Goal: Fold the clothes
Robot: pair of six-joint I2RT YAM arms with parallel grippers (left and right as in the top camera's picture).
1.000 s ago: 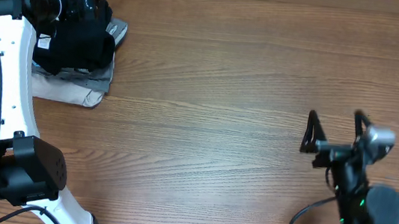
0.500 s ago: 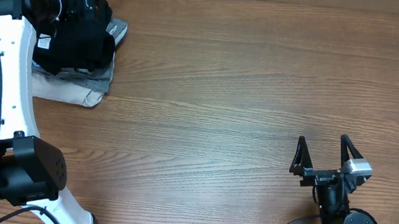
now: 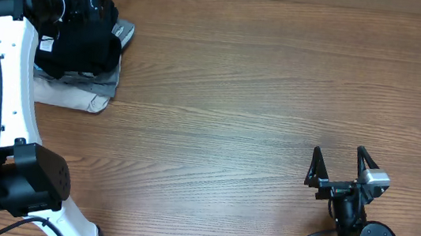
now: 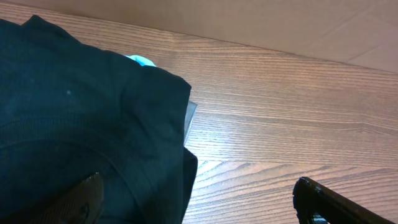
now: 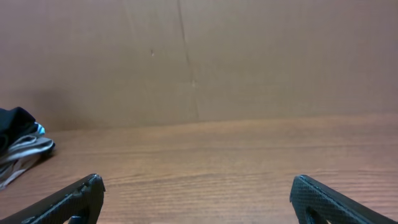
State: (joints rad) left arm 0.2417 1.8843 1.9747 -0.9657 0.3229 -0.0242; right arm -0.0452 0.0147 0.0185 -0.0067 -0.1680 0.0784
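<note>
Overhead: wood-grain table (image 3: 237,97), clothes (image 3: 79,49) heaped far-left; left jaws, right jaws gape; brown wall (image 5: 186,50) behind.

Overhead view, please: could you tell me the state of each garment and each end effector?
Black fabric garment: bunched, on top of the pile.
Grey fabric garment: crumpled, under the black one.
Beige fabric garment: at the bottom, lying on the wooden table.
Left end effector: open, over the black garment.
Right end effector: open, holding nothing.
</note>
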